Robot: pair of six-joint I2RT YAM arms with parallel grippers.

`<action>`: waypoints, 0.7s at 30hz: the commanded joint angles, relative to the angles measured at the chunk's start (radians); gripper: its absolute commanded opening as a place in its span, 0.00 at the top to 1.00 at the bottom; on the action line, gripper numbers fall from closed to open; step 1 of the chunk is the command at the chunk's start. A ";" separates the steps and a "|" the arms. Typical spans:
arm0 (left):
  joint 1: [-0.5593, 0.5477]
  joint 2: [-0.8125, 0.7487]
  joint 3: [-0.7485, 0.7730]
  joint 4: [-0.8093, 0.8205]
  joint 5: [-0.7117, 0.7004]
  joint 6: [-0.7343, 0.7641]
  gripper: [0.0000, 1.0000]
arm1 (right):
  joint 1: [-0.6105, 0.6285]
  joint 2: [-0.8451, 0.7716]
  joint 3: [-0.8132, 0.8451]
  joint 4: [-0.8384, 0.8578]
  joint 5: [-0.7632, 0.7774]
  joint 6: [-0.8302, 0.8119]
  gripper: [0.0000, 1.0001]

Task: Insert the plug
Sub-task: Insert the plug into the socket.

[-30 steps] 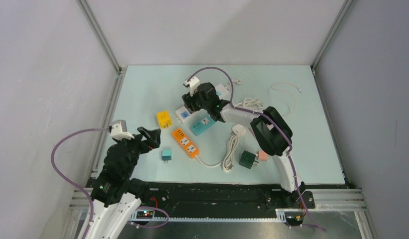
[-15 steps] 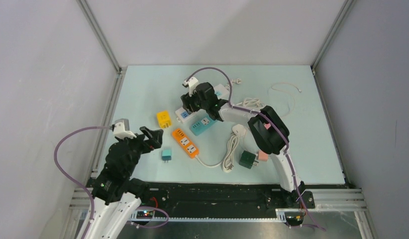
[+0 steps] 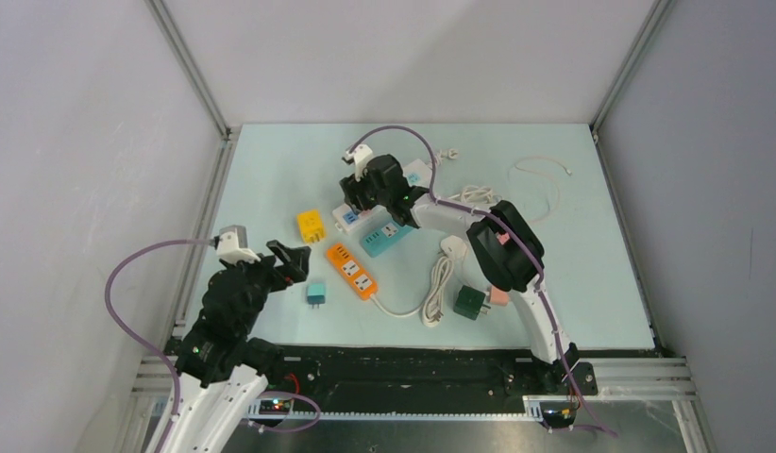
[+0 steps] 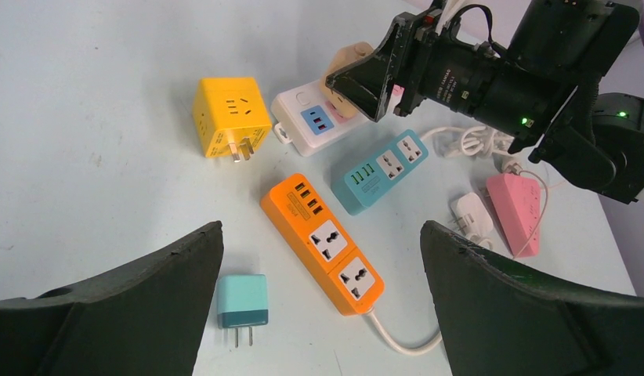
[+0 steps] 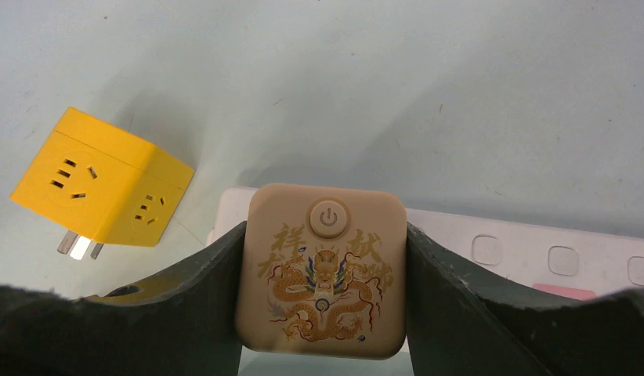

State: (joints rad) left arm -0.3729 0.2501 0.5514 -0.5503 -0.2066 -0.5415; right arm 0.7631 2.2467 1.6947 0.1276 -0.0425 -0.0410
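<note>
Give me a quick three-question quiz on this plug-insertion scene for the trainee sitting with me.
1. True or false: the right gripper is shut on the beige square plug adapter with a dragon print.
2. Pick one. The left gripper is:
A) open and holding nothing
B) shut on the yellow cube socket
C) shut on the orange power strip
3. Short answer: what colour is the power strip just under the held adapter?

Key
1. True.
2. A.
3. White: it is the long white plastic power strip.
</note>
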 commanded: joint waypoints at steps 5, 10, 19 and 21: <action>0.005 0.010 0.003 0.006 -0.007 0.007 0.00 | -0.011 -0.014 0.007 -0.005 0.013 0.001 1.00; 0.005 0.007 0.001 0.006 -0.008 0.008 0.00 | -0.010 -0.021 0.002 -0.024 0.004 0.011 1.00; 0.004 0.001 -0.001 0.007 -0.005 0.013 0.00 | -0.004 -0.046 -0.031 -0.044 0.013 0.015 1.00; 0.004 -0.002 -0.002 0.006 -0.005 0.013 0.00 | -0.005 -0.055 -0.044 -0.042 0.014 0.021 1.00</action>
State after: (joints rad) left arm -0.3729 0.2535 0.5514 -0.5503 -0.2066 -0.5411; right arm 0.7563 2.2402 1.6840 0.1249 -0.0410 -0.0334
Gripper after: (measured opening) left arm 0.996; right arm 0.652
